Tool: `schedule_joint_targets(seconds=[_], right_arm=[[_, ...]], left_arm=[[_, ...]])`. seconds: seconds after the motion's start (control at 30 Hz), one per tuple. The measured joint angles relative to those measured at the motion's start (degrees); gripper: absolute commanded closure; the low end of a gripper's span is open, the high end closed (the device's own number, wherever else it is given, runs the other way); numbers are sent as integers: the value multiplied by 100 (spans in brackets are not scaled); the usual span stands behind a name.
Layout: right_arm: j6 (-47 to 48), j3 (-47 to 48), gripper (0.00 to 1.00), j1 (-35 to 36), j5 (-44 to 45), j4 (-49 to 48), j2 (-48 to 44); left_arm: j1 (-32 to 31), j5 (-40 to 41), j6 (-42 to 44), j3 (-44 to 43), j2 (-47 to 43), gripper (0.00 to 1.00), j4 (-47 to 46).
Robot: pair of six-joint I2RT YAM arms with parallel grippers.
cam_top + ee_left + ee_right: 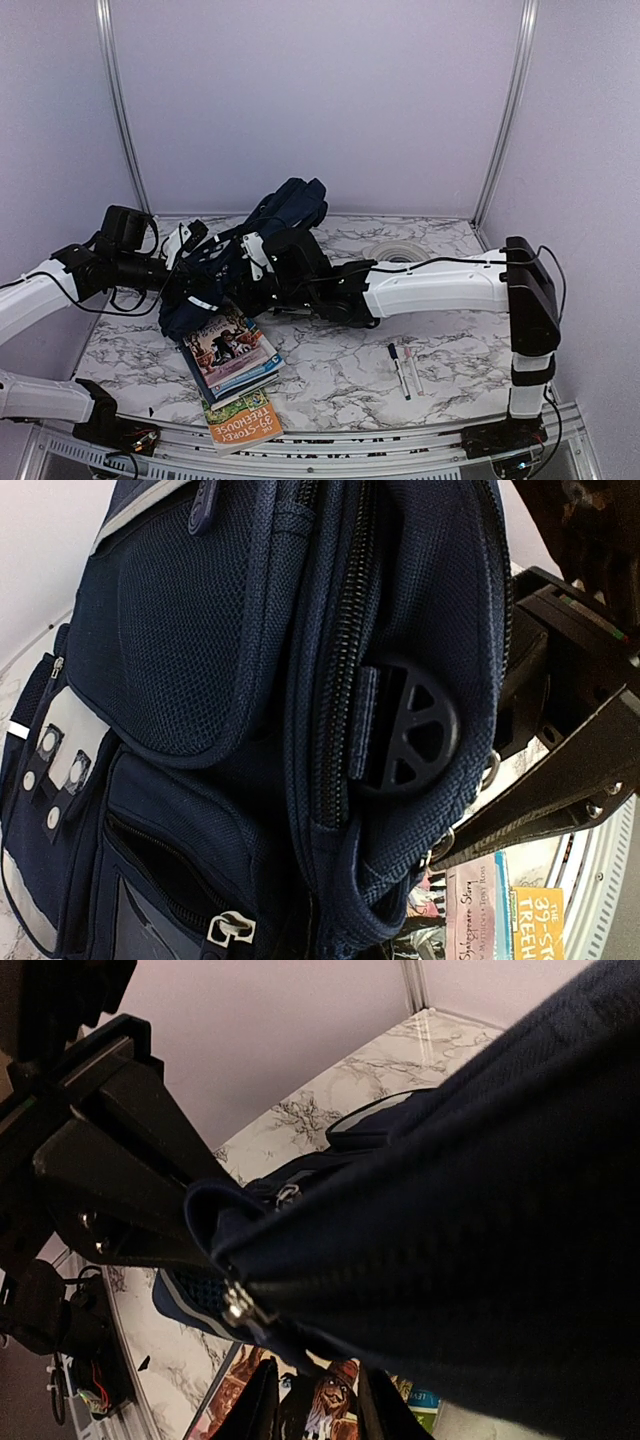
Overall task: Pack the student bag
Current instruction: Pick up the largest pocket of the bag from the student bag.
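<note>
Nothing is looking packed yet. The left gripper [192, 248] is pressing into the student bag [292, 208], which is slumping at the back left of the table [340, 385], and the right gripper [272, 268] is pressing into its other side; the left is pinching the fabric, but I cannot tell if the right is pinching or spread. Books [232, 350] in front and pens [402, 372] further right are waiting outside

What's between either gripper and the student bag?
Nothing visible. The left gripper and the right gripper are both up against the student bag, one from each side, and both wrist views are filled with navy fabric. The books lie on the table in front of it, clear of both.
</note>
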State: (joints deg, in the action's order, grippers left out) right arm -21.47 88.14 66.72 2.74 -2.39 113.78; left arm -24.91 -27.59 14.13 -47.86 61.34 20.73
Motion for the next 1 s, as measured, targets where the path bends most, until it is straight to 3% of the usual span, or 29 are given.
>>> schedule_joint_targets(seconds=[0.4,0.63,1.0], right_arm=[[-225,197,70,-118,118,-181,68],[-420,208,73,-133,57,-181,66],[-1152,208,99,-144,-136,-142,26]], left_arm=[[17,-55,-24,15,0,100,-229],[28,-85,-26,15,0,100,-254],[42,-85,-26,35,0,100,-289]])
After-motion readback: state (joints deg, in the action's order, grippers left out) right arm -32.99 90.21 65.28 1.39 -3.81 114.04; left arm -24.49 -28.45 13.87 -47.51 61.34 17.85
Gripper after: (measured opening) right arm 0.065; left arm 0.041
